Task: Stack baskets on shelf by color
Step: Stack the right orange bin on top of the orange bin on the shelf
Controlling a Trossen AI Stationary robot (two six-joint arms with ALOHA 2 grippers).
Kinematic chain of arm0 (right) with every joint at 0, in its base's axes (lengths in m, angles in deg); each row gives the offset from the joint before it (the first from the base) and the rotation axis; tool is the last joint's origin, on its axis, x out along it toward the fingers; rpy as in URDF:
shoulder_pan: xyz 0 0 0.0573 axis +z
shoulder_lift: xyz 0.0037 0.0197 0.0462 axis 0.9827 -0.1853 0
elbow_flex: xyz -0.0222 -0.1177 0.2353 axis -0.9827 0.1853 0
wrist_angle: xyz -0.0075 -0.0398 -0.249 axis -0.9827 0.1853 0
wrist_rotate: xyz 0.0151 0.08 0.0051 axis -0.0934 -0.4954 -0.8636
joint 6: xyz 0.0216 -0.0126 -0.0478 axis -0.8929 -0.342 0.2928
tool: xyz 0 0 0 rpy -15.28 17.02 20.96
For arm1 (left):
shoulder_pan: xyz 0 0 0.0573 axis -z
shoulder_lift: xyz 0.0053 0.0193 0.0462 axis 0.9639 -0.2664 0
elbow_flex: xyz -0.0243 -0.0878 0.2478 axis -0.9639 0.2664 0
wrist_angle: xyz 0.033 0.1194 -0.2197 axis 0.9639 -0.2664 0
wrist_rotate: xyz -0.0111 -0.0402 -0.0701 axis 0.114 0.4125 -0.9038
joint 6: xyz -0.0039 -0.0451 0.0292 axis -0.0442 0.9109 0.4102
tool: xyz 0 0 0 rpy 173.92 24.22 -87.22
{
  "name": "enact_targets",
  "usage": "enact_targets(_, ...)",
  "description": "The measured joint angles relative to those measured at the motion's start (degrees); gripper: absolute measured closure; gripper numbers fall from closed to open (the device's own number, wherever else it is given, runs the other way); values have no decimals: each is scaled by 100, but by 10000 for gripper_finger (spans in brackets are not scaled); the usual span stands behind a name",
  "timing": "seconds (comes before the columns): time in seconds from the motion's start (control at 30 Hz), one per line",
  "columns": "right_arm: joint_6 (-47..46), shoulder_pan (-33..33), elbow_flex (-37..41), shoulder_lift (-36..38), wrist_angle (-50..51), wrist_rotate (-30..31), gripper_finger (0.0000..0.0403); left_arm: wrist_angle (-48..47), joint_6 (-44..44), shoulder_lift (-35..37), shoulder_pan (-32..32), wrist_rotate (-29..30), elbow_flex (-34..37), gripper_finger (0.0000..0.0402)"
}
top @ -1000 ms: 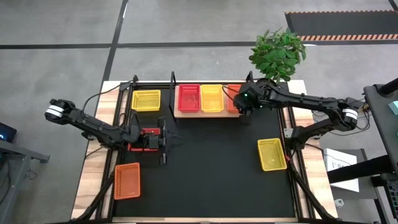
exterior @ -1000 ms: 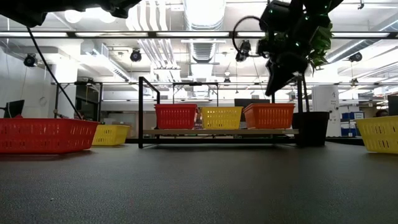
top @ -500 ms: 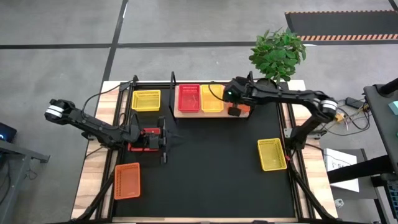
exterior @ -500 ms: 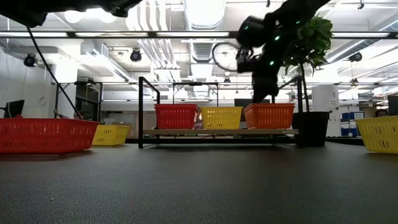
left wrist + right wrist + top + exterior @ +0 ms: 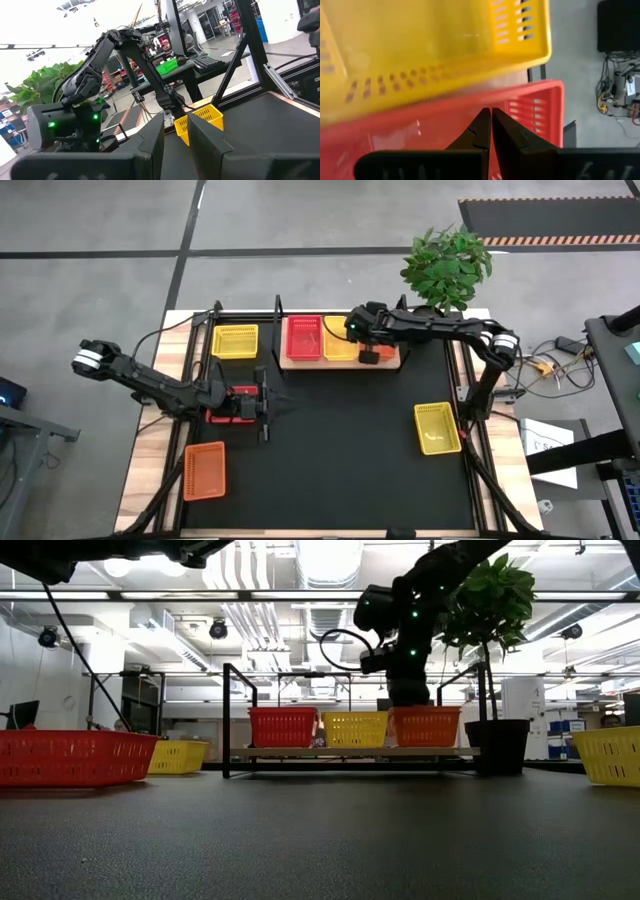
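Shelf holds red basket, yellow basket, orange basket; all empty.

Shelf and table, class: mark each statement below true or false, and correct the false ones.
1. Three baskets sit side by side on the shelf. True.
2. The yellow shelf basket is in the middle. True.
3. The right gripper is wide open. False: its fingers are shut, over the shelf.
4. The orange basket on the table lies at the right edge. False: it lies near the left front corner.
5. The left gripper is over the shelf. False: it is at a red basket on the table.
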Motion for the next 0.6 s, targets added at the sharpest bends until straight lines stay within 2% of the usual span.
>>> enact_targets(0.2, 286, 0, -13, 114, 402, -141, 394, -19, 2, 0, 0, 1, 6, 332)
enact_targets(0.6, 310, 3, -4, 437, 1331, -996, 394, -19, 9, 0, 0, -1, 15, 332)
